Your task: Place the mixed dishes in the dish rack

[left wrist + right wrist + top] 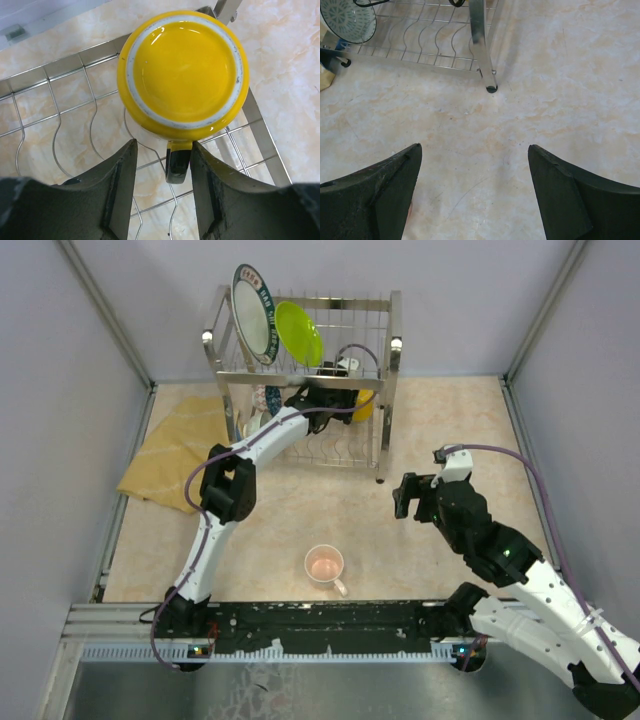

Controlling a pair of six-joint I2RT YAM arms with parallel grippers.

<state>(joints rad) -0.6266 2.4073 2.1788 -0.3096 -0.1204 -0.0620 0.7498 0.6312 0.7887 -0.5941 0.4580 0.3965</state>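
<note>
Left gripper (163,146): jaws part open, straddling handle (178,162) of yellow mug (182,70), gap visible on one side. Mug inverted on lower shelf of dish rack (65,64). Left arm stretched forward into rack. Right gripper (475,150): jaws wide, empty, above table (560,75); right arm bent.
</note>
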